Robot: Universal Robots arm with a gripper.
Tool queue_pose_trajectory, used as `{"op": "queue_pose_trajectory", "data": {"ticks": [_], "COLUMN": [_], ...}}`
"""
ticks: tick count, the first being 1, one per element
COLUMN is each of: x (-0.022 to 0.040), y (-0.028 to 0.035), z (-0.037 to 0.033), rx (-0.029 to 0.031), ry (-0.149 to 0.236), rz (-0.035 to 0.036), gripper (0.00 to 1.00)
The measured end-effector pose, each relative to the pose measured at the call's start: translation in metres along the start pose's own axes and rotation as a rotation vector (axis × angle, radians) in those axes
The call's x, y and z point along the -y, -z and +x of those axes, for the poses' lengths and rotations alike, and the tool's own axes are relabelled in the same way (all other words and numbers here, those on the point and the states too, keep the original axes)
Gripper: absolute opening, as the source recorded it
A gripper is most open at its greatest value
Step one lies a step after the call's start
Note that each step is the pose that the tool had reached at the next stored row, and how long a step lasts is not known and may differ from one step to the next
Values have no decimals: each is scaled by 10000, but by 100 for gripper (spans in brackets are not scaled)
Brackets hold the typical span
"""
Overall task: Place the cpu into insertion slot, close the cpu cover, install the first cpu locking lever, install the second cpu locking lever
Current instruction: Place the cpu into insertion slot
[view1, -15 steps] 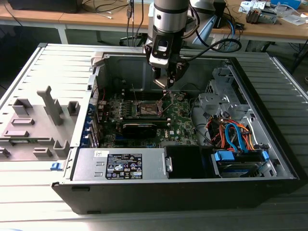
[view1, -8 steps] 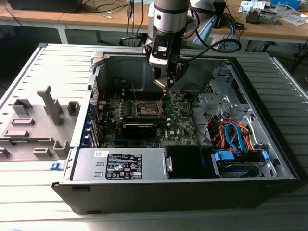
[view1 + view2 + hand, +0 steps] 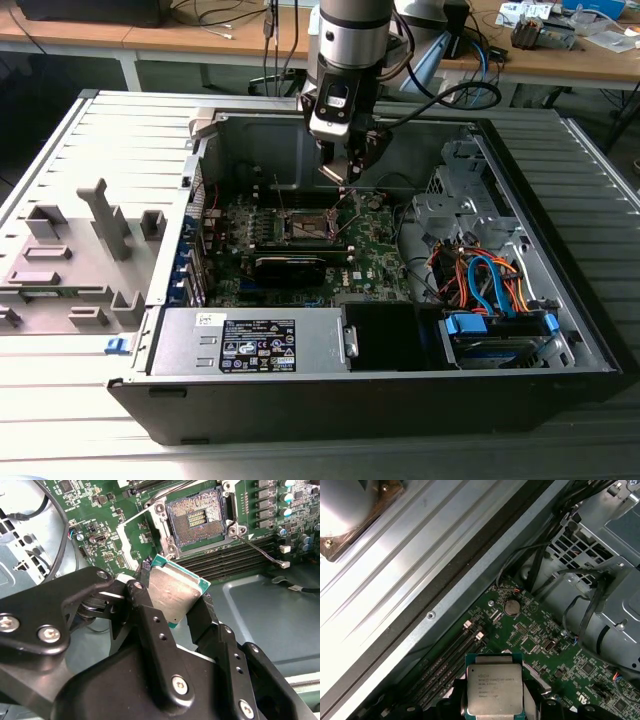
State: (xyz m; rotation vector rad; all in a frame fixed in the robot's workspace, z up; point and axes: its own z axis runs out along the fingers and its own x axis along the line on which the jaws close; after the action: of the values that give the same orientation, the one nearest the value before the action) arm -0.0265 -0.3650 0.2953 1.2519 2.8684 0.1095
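Note:
My gripper (image 3: 176, 611) is shut on the cpu (image 3: 175, 592), a small square chip with a silver-grey top and green edge, one black finger (image 3: 142, 605) on each side. The first wrist view shows the cpu (image 3: 495, 690) top-on above the green motherboard. The insertion slot (image 3: 196, 520) lies uncovered a short way beyond the chip, its dark pin field showing inside a silvery rim. The cpu cover (image 3: 122, 547) stands swung open beside the slot. A thin lever rod (image 3: 260, 547) sticks out on the slot's other side. In the exterior view my gripper (image 3: 345, 178) hangs above the insertion slot (image 3: 308, 226).
The open computer case (image 3: 560, 370) lies on a ribbed grey table. Long black memory slots (image 3: 235, 555) run beside the socket. A power supply (image 3: 250, 345) and a drive cage with blue and orange cables (image 3: 495, 290) fill the near side. A grey fixture (image 3: 80, 250) sits at the exterior view's left.

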Motion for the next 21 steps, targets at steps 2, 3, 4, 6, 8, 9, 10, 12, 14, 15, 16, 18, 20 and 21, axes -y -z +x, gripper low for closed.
{"op": "queue_pose_trajectory", "data": {"ticks": [2,3,4,6,8,9,10,12,14,15,16,18,20,21], "x": [0,0,0,0,0,0,0,1,1,1,1,1,1,1], "y": [-1,-3,-3,-4,-6,-6,-7,-8,-9,-10,-10,-12,-13,-13], "z": [0,0,0,0,0,0,0,0,0,0,0,0,0,0], "rx": [1,2,2,3,4,4,5,6,6,7,7,8,9,9], "ry": [-13,-27,-34,-45,-58,-64,-69,-84,-96,-102,-107,-121,-134,-138], "rz": [0,0,-1,-1,-1,-1,-1,-1,-2,-2,-2,-2,-3,-3], "gripper": [55,55,55,55,55,55,55,55,55,55,55,55,55,55]}}
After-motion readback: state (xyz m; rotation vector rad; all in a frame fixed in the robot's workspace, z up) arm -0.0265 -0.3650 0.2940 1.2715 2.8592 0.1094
